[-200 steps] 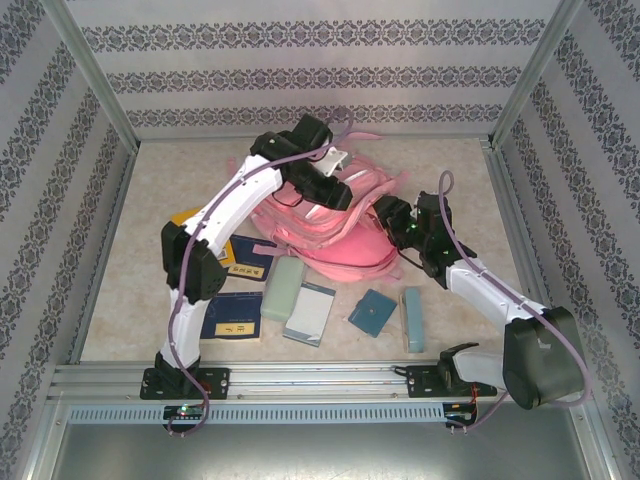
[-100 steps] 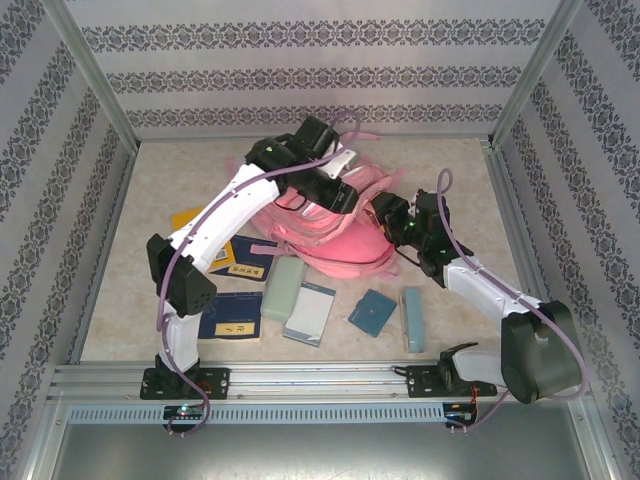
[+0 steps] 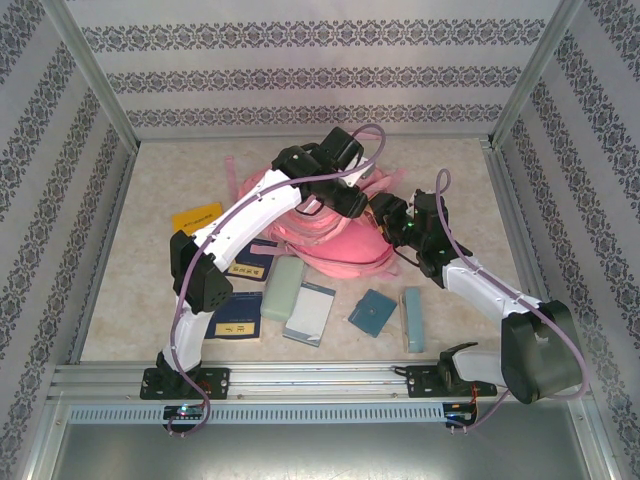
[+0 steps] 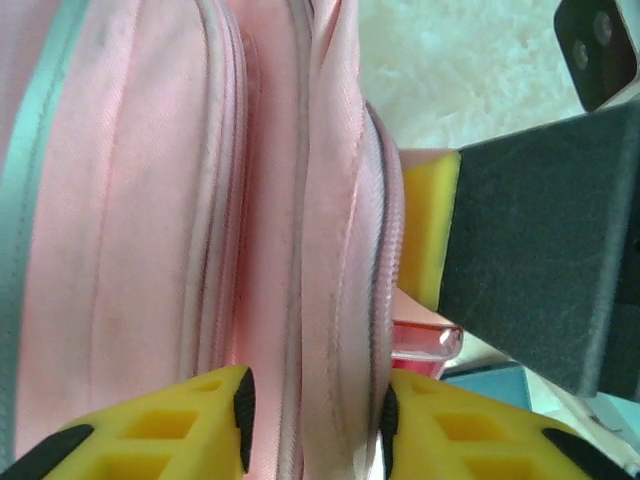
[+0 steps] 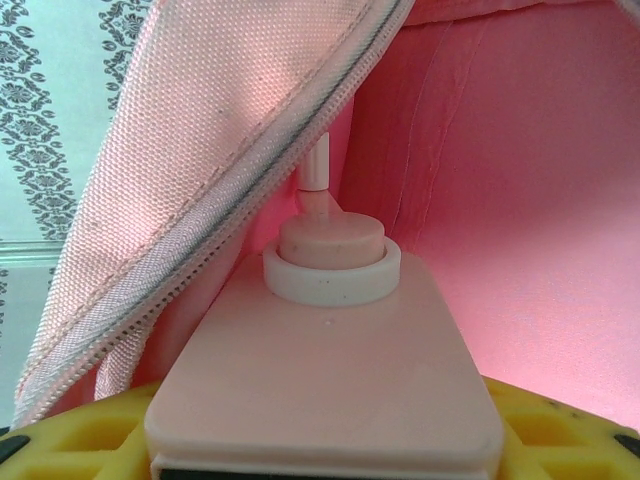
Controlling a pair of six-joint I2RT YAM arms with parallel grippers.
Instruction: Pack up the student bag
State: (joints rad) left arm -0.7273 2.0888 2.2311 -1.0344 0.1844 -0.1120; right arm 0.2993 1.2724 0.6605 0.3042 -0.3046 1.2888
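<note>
Left tool: jaws narrowed onto a raised fold of cloth beside a zip of the student bag. The yellow pads are closing on the fold from both sides.
Why the left grip: it seems meant to lift the lip of the opening, so the mouth gapes for the other arm.
Right tool: jaws part-way apart, clamped on the flat sides of a pale pink bottle with a round cap.
Why the right hold: the bottle points cap-first into the pink-lined mouth, its cap just under the zip edge. I judge it is being fed in.
Student bag: lies flat in the middle of the desk, nearer the far edge, with both tools meeting at its right side.
Waiting items: blue books, a green case, a notebook and a teal case lie in a row along the near edge. A yellow book lies toward the left edge.
</note>
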